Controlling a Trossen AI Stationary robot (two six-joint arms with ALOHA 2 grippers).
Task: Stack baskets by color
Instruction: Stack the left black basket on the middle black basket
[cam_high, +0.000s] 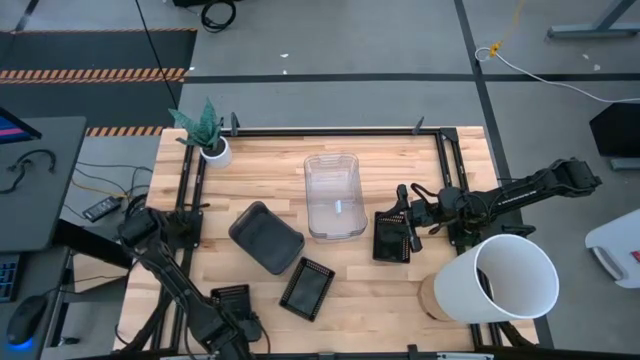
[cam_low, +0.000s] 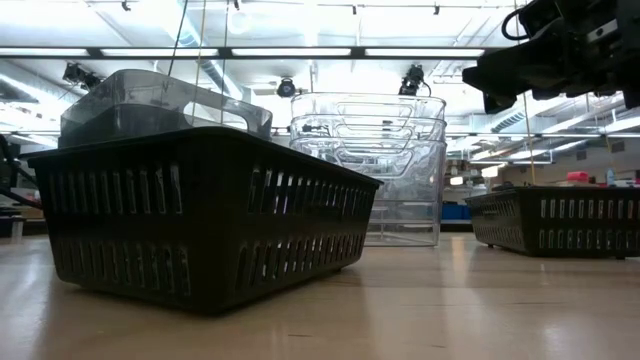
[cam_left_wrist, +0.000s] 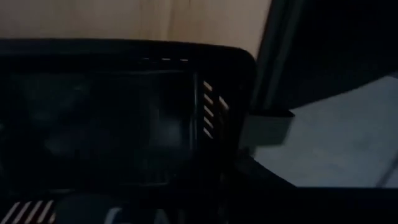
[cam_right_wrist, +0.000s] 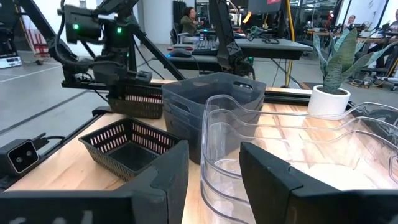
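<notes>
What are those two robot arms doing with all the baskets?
They are sorting baskets into stacks by color. The left hand has shut on a black mesh basket at the table's near edge. The right hand is open at another black basket beside the stack of clear baskets. One black basket and the dark grey baskets sit in the middle.
</notes>
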